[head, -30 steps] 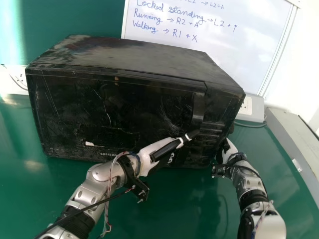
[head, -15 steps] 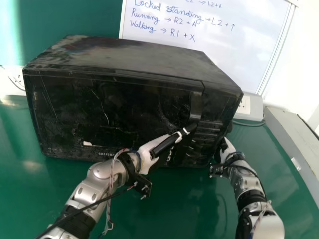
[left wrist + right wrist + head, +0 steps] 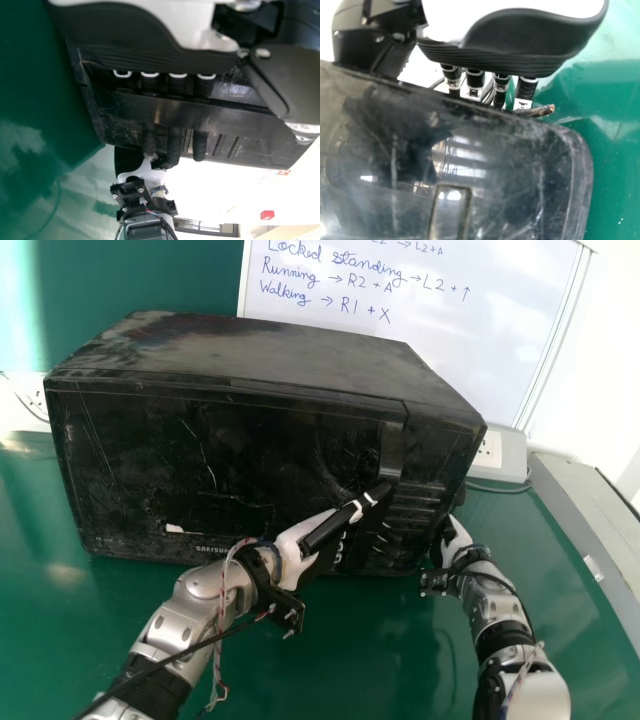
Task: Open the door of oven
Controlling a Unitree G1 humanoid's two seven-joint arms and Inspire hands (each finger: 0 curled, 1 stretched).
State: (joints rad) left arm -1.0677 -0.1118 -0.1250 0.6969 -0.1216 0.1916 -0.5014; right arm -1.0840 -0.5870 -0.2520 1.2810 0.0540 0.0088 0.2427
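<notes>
And here's the green table (image 3: 60,640), spread wide under everything in the head view. On it sits the big black oven (image 3: 240,355), well in front of the robot, its front turned toward the robot. Its long axis runs left to right, dipping a little at the right in the head view. The door (image 3: 130,470) takes up most of that front and looks shut, the control panel just beside it on the right. Behind the oven stands the whiteboard (image 3: 410,280); both sit a shade farther left in the head view than a second ago, so the view itself has shifted slightly.

Now to the left hand (image 3: 302,540), low in front of the door: that's the real change, its reaching fingers higher along the front than a second ago. Over in the left wrist view, the fingers (image 3: 174,142) are straight and side by side, passing behind the handle, with the thumb (image 3: 285,85) held apart. The right hand (image 3: 457,533) is at the oven's right side, near the lower corner, in much the same spot as before; whether it's spread or closed, can't tell. Last, the slim handle (image 3: 393,450), near the right of the front, its long axis running up and down.
</notes>
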